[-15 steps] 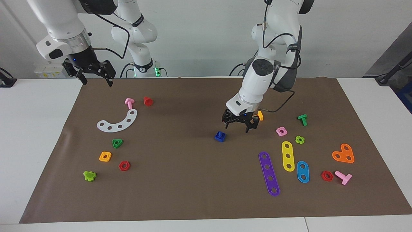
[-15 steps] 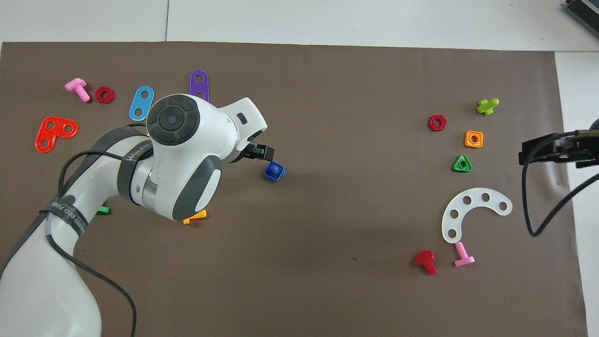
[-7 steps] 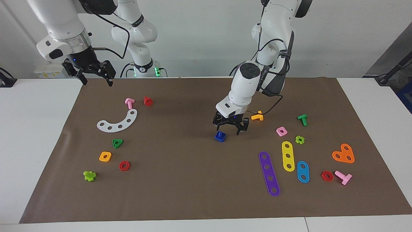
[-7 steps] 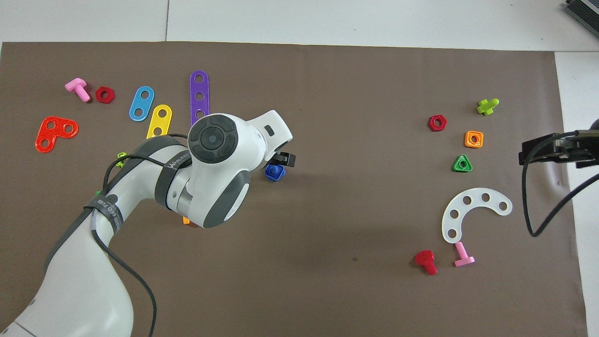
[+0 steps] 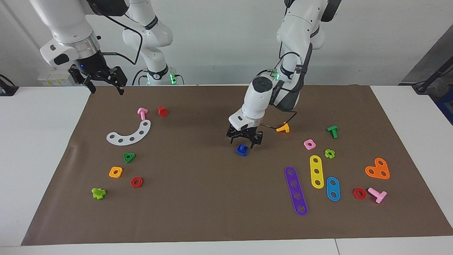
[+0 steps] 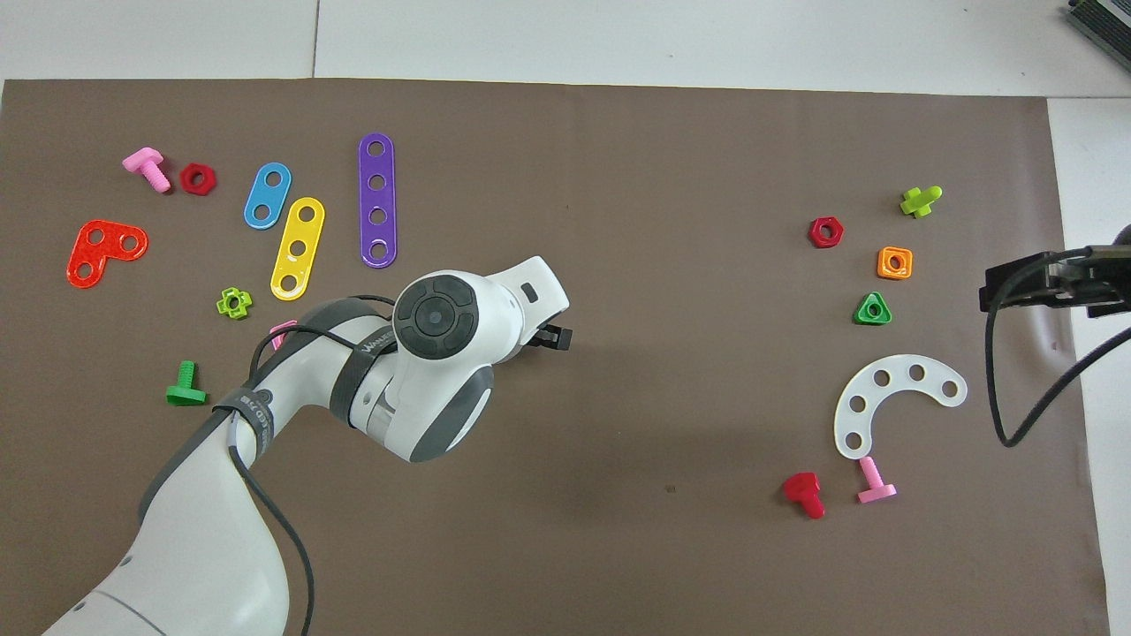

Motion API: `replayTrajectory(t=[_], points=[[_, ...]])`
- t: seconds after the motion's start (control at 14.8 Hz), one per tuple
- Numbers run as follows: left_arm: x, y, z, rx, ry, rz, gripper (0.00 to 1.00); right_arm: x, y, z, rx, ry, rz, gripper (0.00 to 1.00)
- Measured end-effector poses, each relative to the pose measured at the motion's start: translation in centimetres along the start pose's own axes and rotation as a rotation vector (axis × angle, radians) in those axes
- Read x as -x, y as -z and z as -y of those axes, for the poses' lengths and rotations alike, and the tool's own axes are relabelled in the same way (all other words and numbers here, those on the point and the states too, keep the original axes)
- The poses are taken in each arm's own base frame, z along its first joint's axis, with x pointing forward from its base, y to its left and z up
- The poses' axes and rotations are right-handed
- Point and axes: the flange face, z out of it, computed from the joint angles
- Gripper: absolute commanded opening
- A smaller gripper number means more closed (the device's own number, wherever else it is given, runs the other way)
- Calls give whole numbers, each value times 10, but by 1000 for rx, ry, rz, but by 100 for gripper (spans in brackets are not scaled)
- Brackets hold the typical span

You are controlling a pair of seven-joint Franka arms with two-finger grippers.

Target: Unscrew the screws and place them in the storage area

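Brown mat (image 5: 212, 198): left gripper (image 5: 244, 140), fingers spread, poised directly over the blue screw (image 5: 242, 149); right gripper (image 5: 102, 78), open, waits above the mat's edge.

A matt brown paper mat (image 5: 212, 212) covers a smooth white table (image 5: 35, 148). On it lie small toy parts of smooth, slightly glossy plastic: a dark-blue bolt (image 5: 242, 149), a white curved strip (image 5: 129, 134), a purple strip (image 5: 296, 191). The robot arms have glossy white shells.
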Motion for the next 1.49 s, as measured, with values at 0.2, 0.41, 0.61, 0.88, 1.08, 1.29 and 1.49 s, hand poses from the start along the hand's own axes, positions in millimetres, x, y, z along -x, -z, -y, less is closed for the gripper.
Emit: replayTrajectory(t=[0.2, 0.41, 0.61, 0.88, 1.08, 1.29, 1.49], points=[[1, -5, 1, 7, 1, -20, 88, 0, 0, 0, 0, 0, 0, 100], [0, -7, 2, 9, 4, -26, 84, 0, 0, 0, 0, 0, 0, 100], [0, -13, 5, 6, 2, -26, 82, 0, 0, 0, 0, 0, 0, 100], [-1, -14, 7, 3, 1, -28, 15, 0, 0, 0, 0, 0, 0, 100], [-3, -11, 6, 3, 4, -28, 12, 0, 0, 0, 0, 0, 0, 100], [-15, 5, 5, -4, 13, -23, 12, 0, 0, 0, 0, 0, 0, 100], [-29, 40, 5, -13, 60, -39, 11, 0, 0, 0, 0, 0, 0, 100]])
